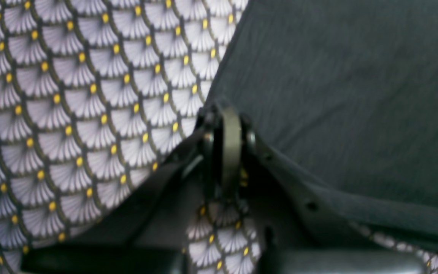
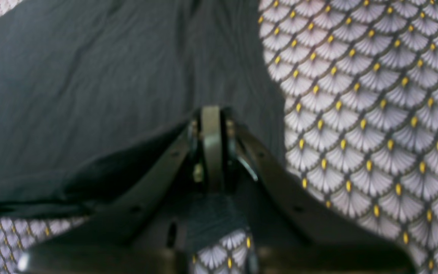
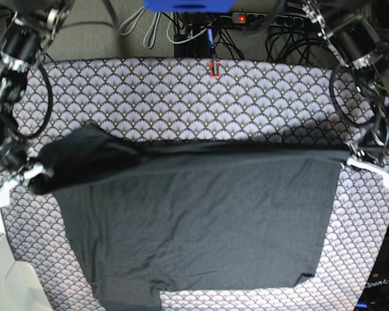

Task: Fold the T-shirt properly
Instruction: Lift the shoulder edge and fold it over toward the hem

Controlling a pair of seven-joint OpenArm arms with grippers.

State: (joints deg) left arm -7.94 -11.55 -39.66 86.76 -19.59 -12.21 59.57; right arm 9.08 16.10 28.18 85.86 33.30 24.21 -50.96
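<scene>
Right up close in both wrist views you get the dark plastic fingers of each tool, pinched fully together on soft charcoal fabric. That fabric is the T-shirt (image 3: 194, 220), a big plain matte knit with faint wrinkles, spread across the middle of the tablecloth (image 3: 201, 97). Its far edge is pulled into a taut straight band between the two arms. The left tool (image 1: 228, 114) has the corner at the shirt's right end in the base view, the right tool (image 2: 211, 114) grips the bunched, rounded lump at the shirt's left end. Near edge lies flat with a squarish notch. Around the shirt, the cloth covering the worktop is grey-lilac with a fan-scallop print, dark outlines and tiny yellow dots.
</scene>
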